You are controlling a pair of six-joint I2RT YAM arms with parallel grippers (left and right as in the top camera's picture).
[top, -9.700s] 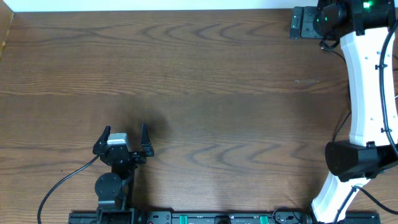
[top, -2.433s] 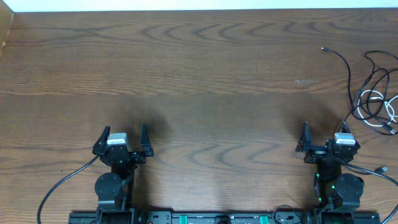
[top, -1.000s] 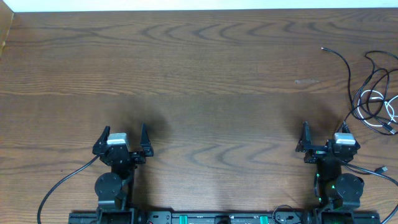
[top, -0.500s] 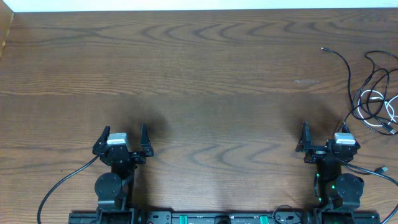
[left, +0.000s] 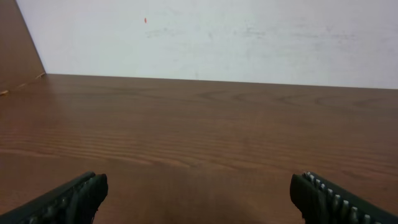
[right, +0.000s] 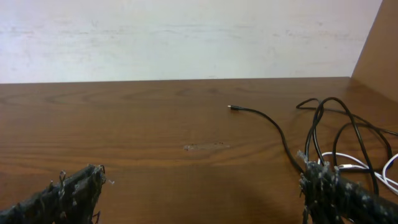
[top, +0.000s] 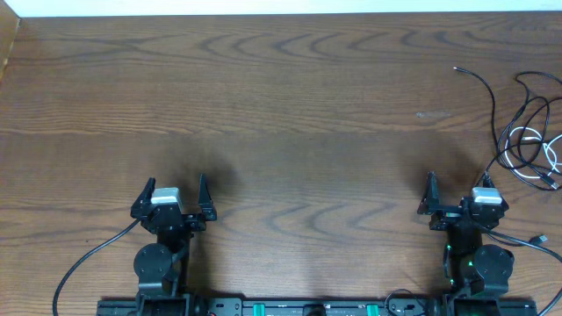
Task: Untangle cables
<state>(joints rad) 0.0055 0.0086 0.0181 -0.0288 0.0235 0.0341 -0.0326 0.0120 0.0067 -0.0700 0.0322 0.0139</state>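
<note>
Cables point(top: 524, 133) lying tangled at right edge of surface point(top: 281, 105), black loops crossing white. Left tool point(top: 174, 191), right tool point(top: 457, 190) both gaping wide, holding nothing. Risk: grabbing several strands together, tightening knot.

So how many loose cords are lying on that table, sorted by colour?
Thin black cords: 2, as far as the tangle at the right edge lets me tell
Thin white cord: 1
Total: 3
</note>
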